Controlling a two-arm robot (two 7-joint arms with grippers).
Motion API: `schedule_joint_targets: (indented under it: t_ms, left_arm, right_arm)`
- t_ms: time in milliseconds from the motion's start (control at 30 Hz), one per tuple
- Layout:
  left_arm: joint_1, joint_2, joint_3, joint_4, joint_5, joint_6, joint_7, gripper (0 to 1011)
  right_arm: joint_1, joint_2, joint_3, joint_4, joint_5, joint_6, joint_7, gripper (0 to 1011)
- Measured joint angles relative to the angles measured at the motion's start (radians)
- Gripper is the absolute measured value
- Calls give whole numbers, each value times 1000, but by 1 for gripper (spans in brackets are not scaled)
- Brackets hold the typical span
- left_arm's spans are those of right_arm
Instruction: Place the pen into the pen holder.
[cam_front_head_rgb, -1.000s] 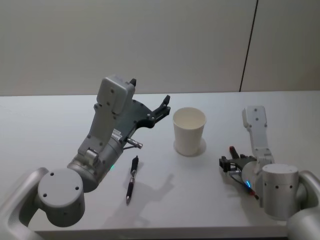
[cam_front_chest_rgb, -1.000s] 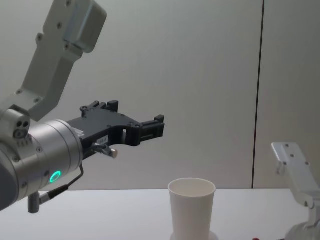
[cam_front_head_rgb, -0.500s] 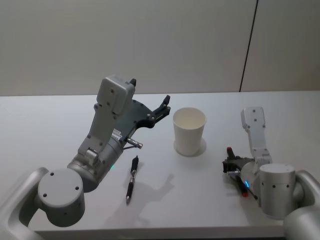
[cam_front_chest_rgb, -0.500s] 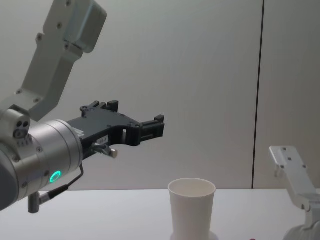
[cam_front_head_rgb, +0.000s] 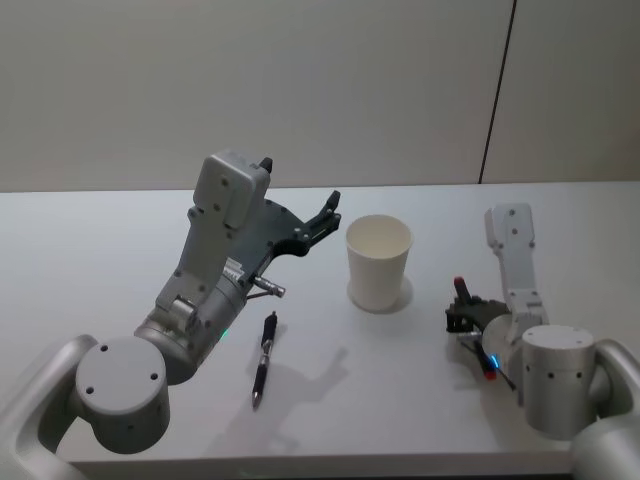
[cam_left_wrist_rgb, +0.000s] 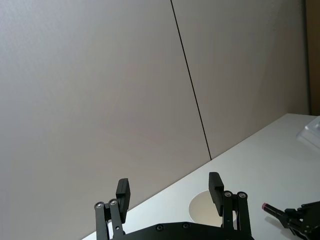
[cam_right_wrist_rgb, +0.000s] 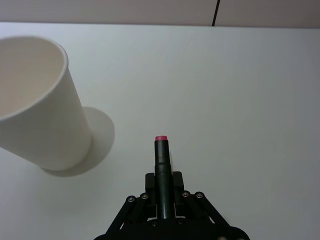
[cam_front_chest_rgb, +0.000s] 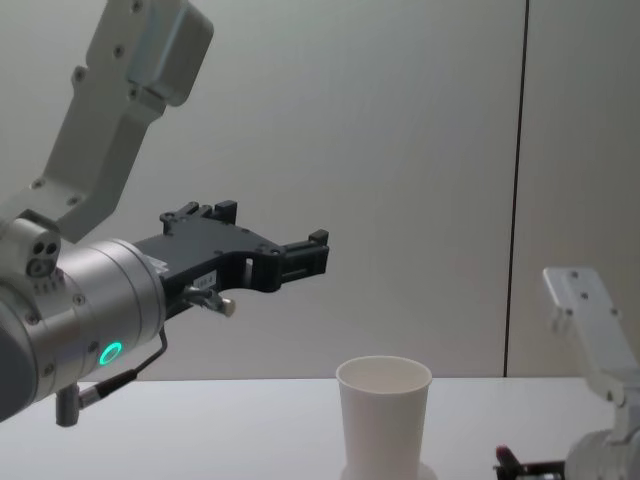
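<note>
**Right arm.** My right arm is folded low over the right side of the table (cam_front_head_rgb: 100, 250), with its pale forearm link standing upright behind the wrist. My right gripper (cam_front_head_rgb: 463, 310) sits close to the tabletop. Its fingers (cam_right_wrist_rgb: 146, 196) are clamped on the dark barrel of a pen (cam_right_wrist_rgb: 161, 162). The pen's pink end cap juts out beyond the fingertips and is not resting on anything. The chest view is too low to show whether the gripper's underside touches the table.

**Left arm.** My left arm is raised and bent at the elbow. My left gripper (cam_front_head_rgb: 329, 213) reaches forward, well above the tabletop and level with the air above the cup's rim. Its two black fingers (cam_left_wrist_rgb: 122, 192) are spread wide and carry nothing.

**Pen holder.** The white paper cup (cam_front_head_rgb: 379, 262) stands upright and empty at the middle of the table. It is near the right gripper on that gripper's left, and the two are apart. The held pen points past the cup's right side and lies below its rim.

**Second pen.** Another pen (cam_front_head_rgb: 264, 358), dark with silver parts, lies flat on the table under my left forearm, left of the cup.
</note>
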Motion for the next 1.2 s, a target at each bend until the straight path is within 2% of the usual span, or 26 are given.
schedule_joint_targets:
  t_ms: [400, 800, 1200]
  left_arm:
    - [0, 0, 0, 0, 0, 0, 0, 1004]
    - [0, 0, 0, 0, 0, 0, 0, 1004]
    - [0, 0, 0, 0, 0, 0, 0, 1004]
  right_arm:
    - [-33, 12, 0, -77, -23, -104, 25, 184]
    - [-60, 28, 4, -146, -50, -260, 71, 184]
    - [-60, 36, 11, -170, -73, -417, 124, 184]
